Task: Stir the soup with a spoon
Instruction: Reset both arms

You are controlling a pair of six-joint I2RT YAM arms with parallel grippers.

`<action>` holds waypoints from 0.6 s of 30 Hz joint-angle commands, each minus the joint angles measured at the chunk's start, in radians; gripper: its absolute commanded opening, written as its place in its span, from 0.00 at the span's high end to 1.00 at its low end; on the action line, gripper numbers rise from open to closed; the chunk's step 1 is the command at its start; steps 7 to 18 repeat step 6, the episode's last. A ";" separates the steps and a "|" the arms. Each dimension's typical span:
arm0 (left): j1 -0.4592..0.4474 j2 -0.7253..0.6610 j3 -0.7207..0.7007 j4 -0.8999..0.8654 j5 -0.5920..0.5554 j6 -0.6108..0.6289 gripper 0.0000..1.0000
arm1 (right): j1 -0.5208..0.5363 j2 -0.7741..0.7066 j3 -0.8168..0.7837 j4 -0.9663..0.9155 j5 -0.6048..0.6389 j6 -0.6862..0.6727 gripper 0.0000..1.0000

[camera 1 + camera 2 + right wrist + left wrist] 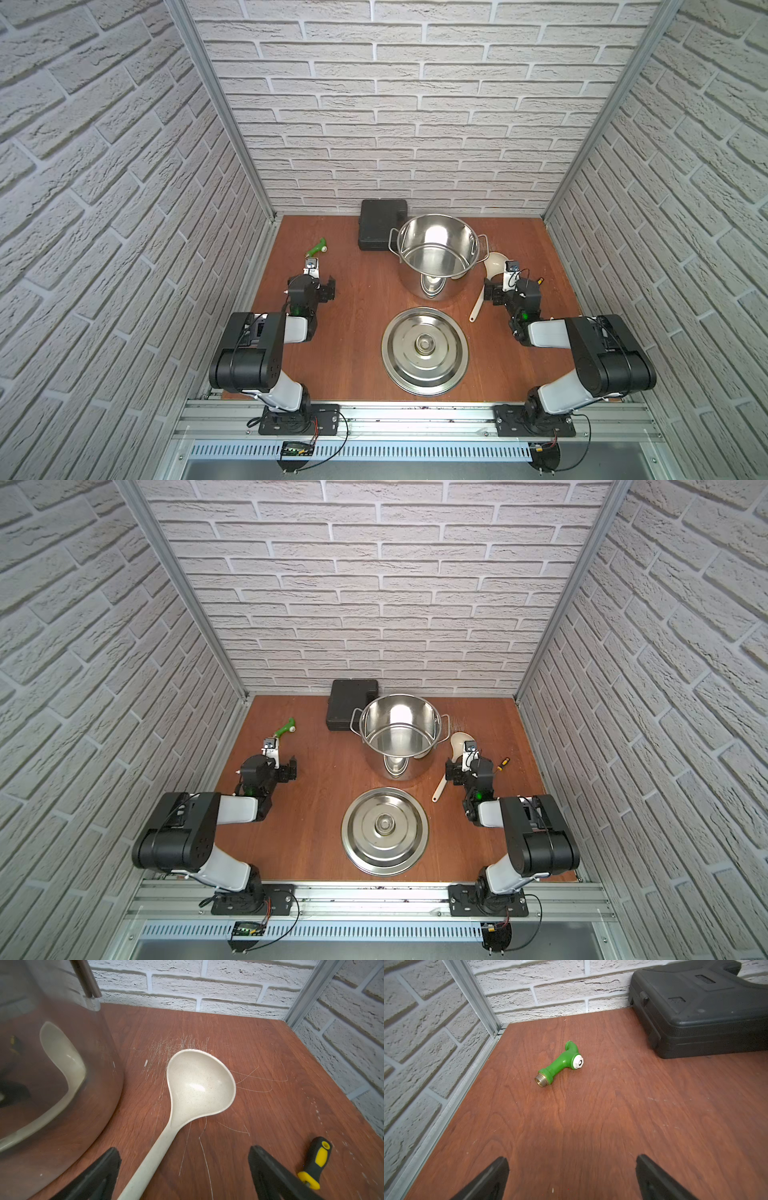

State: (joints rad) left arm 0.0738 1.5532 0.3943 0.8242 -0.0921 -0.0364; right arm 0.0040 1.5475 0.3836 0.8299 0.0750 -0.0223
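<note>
bright, even light from above; soft shadows; glare on the pot (436,237) and lid (399,358); wrist views blur at edges.

Both arms are folded alike. Each rises from its base at the near rail, bends at a high elbow, and sends its forearm out toward the far wall. The left arm (249,357) stands at the left side and the right arm (602,361) mirrors it at the right. Each wrist tips forward and down, with its hand low over the table (361,332). The left hand (572,1176) has its jaws spread wide, the black fingers (492,1178) far apart. The right hand (184,1169) is spread just as wide, gripping nothing.
</note>
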 commanded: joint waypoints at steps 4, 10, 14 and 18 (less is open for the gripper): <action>-0.002 0.002 -0.005 0.054 0.013 0.012 0.02 | -0.004 -0.008 0.019 0.035 0.000 0.010 0.01; -0.002 0.002 -0.006 0.054 0.012 0.013 0.02 | -0.004 -0.020 0.012 0.030 -0.001 0.007 0.01; -0.002 0.002 -0.006 0.054 0.012 0.013 0.02 | -0.004 -0.020 0.012 0.030 -0.001 0.007 0.01; -0.002 0.002 -0.006 0.054 0.012 0.013 0.02 | -0.004 -0.020 0.012 0.030 -0.001 0.007 0.01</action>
